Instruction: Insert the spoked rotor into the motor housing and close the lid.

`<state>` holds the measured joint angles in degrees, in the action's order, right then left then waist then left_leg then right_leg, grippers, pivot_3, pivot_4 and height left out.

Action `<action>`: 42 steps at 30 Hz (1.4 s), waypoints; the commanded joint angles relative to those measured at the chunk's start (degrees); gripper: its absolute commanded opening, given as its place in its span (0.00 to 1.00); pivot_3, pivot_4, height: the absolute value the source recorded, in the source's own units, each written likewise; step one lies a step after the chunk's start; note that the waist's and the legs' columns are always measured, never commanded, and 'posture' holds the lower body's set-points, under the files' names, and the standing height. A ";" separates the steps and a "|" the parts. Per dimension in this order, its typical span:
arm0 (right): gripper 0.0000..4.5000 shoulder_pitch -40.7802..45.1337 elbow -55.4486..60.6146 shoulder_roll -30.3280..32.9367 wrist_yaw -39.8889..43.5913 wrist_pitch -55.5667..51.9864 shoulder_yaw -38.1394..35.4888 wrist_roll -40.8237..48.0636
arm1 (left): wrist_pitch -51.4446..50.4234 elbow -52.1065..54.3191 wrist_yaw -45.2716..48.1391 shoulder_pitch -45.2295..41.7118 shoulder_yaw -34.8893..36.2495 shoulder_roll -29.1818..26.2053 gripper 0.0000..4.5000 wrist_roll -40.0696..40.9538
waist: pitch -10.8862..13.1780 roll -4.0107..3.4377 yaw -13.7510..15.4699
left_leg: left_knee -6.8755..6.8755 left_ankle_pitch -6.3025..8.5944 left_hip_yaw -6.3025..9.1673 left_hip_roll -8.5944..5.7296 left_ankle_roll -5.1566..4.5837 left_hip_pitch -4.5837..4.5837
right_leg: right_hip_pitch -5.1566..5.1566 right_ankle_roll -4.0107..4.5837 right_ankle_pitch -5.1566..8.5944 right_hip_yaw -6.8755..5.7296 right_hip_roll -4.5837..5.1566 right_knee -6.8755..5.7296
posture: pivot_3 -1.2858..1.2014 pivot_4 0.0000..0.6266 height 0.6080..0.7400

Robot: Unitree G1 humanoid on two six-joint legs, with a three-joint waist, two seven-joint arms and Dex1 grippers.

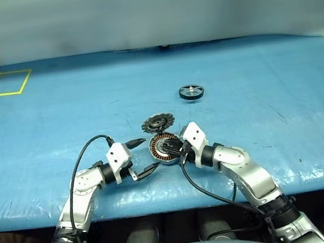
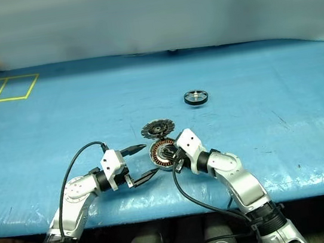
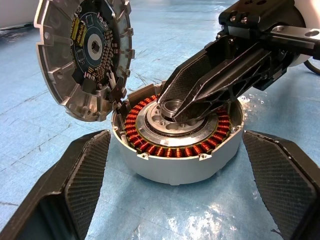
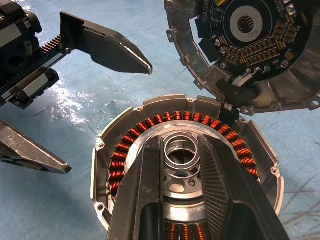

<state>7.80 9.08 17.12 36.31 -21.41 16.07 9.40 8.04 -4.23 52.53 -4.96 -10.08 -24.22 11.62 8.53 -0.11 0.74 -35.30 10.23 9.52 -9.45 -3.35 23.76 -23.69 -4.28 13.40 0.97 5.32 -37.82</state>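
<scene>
while the left gripper [image 1: 143,156] waits low over the blue table [image 1: 40,114] just left of the motor housing [image 1: 164,147], its two fingers stand spread wide with nothing between them, pointing toward the housing's near side. the housing sits open, its copper windings showing around a silver centre, and the lid [image 3: 82,52] leans tilted at its far edge, circuit side up, joined to it by short wires. that link looks fragile, so the lid wants a gentle fold over, not a pull. the right gripper [image 4: 181,161] reaches in from the right, angled down, its fingers drawn nearly together around the raised centre hub. well apart, farther back and to the right, lies the spoked rotor [image 1: 191,92], flat on the table. it looks light, stiff and smooth-rimmed; a pinch across the black rim should hold it best.
</scene>
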 commanded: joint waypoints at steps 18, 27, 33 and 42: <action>0.14 0.43 0.29 -0.40 0.01 0.89 -0.59 0.49 | 0.95 0.06 -0.37 -0.20 0.35 0.35 1.00 -0.25 | 0.00 0.00 -0.01 | 0.01 0.00 0.00 0.00 0.00 0.00 | 0.00 -0.06 0.04 0.00 0.00 0.00 | 0.52 0.24 1.00; 0.36 0.51 0.76 -0.61 0.59 0.85 -0.60 1.07 | 1.10 0.09 -0.42 -0.15 0.30 0.17 1.00 -0.58 | 0.00 0.00 -0.01 | 0.02 0.00 0.00 0.00 0.00 -0.01 | 0.00 -0.06 0.04 0.00 0.00 0.00 | 0.52 0.24 1.00; 0.36 0.56 0.94 -0.67 0.77 0.88 -0.53 1.05 | 1.09 0.11 -0.44 -0.11 0.31 0.12 1.00 -0.71 | 0.00 0.00 -0.01 | 0.02 0.00 0.00 0.00 0.00 0.00 | -0.01 -0.05 0.04 0.00 0.00 0.01 | 0.52 0.24 1.00; 0.36 0.89 1.70 -2.59 0.10 0.69 -2.88 3.58 | 1.16 0.00 -0.28 -0.15 0.18 0.13 1.00 -0.74 | 0.00 0.00 -0.01 | 0.03 0.00 0.01 0.00 0.00 0.00 | -0.01 -0.06 0.05 0.01 0.01 0.01 | 0.52 0.24 1.00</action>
<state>7.81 8.99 15.01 36.76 -21.47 14.61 11.88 8.16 -4.40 52.46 -4.95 -10.09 -24.16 11.12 8.53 -0.11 0.73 -35.27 10.24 9.53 -9.44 -3.35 23.76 -23.70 -4.33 13.44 0.98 5.32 -37.81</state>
